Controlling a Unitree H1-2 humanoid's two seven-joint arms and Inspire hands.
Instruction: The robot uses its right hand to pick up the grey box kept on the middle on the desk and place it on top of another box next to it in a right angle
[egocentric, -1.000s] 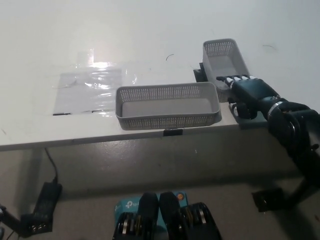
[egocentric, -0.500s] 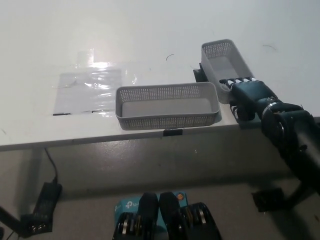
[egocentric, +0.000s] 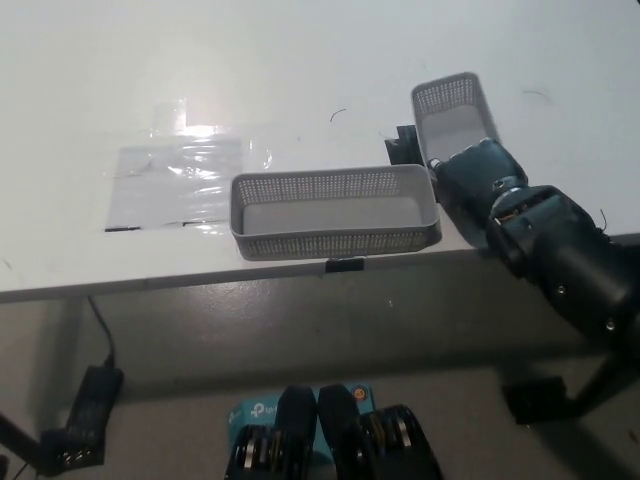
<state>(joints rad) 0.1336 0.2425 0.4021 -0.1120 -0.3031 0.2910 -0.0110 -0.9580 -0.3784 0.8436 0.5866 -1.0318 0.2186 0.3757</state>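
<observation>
2 grey boxes (egocentric: 335, 212) (egocentric: 455, 115), perforated mesh walls; white bench (egocentric: 300, 60); black right robot hand (egocentric: 478, 180); clear glossy film patch (egocentric: 185, 180).

R arm (egocentric: 565, 255) enters from lower right, forearm angled up and to picture left. R hand (egocentric: 478, 180) black, back facing the camera, wrist rolled over; fingers hidden, so grip state can't be read. L hand not in view.

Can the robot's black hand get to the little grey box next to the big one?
Probably yes. The right hand is already at the near end of the small grey box, which looks tipped up, and nothing stands between them. The long grey box sits clear to the side.
</observation>
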